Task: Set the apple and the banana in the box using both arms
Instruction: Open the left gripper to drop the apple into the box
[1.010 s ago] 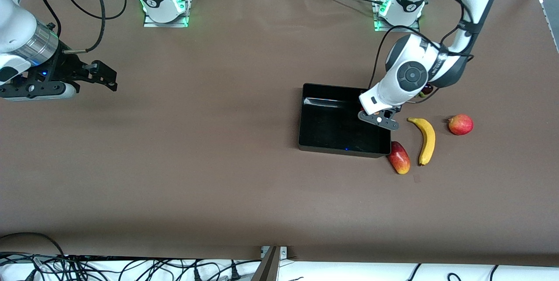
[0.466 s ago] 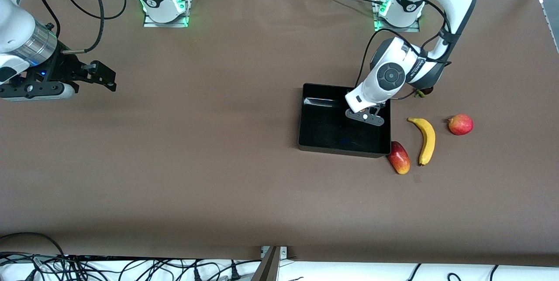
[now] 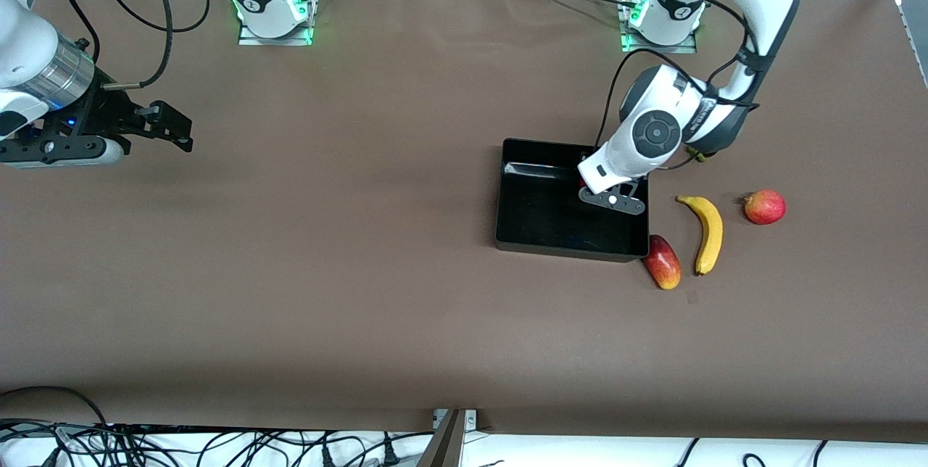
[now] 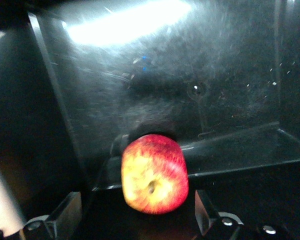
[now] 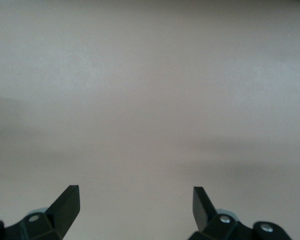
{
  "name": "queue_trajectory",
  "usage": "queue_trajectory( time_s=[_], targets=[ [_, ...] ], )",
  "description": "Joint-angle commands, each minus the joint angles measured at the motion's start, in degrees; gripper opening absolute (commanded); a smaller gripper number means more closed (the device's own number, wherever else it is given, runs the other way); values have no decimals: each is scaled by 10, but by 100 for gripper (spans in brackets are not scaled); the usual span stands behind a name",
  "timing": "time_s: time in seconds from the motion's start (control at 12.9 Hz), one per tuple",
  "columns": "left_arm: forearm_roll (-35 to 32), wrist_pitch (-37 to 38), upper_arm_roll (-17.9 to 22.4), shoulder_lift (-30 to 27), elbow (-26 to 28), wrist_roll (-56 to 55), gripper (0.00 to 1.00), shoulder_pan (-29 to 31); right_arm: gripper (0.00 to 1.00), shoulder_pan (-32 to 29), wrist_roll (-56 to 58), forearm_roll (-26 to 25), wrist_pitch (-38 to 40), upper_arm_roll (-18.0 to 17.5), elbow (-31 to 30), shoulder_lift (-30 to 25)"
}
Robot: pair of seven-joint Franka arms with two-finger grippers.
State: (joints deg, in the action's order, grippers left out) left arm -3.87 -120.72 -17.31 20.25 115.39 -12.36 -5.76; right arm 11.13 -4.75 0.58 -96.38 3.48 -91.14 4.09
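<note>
Room and blockers round the box

Left gripper (image 3: 607, 195) sits spread over box (image 3: 538, 238); apple (image 4: 154, 173) between its fingers. Mango-like fruit (image 3: 662, 262) touches box corner, banana (image 3: 707, 232) just beside. Right gripper (image 5: 135, 210) waits, spread over bare table (image 3: 348, 271).

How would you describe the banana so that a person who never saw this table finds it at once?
Find the black box toward the left arm's end of the table. Four fruits lie on the table beside it; the banana is between two others. It alone is long, curved and plain yellow, while its neighbours are red.
</note>
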Motion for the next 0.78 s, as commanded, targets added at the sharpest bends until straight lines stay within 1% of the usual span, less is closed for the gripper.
queue_trajectory(
  time_s=[0.0,0.08,0.16,0.23,0.39,0.47,0.62,0.7],
  targets=[
    [4,144,15,-1,-123,5,100,26,100,-7,-3,-2,-1,-5,7,2],
    [3,160,18,4,-150,8,100,49,100,-7,-3,-2,-1,-5,7,2],
    [-6,160,21,21,-168,11,100,81,100,-8,-3,-2,-1,-5,7,2],
    [-37,160,20,37,-181,24,100,110,100,-7,-4,-2,-1,-5,7,2],
    [-104,155,20,73,-204,86,100,137,100,-7,-3,-2,-1,-5,7,2],
    [-113,148,20,91,-210,113,100,158,100,-7,-3,-2,-1,-5,7,2],
    [-116,80,21,124,-200,201,100,181,100,-7,-4,-2,-1,-5,7,2],
    [-115,54,21,142,-192,228,100,194,100,-7,-3,-2,-1,-5,7,2]
  ],
)
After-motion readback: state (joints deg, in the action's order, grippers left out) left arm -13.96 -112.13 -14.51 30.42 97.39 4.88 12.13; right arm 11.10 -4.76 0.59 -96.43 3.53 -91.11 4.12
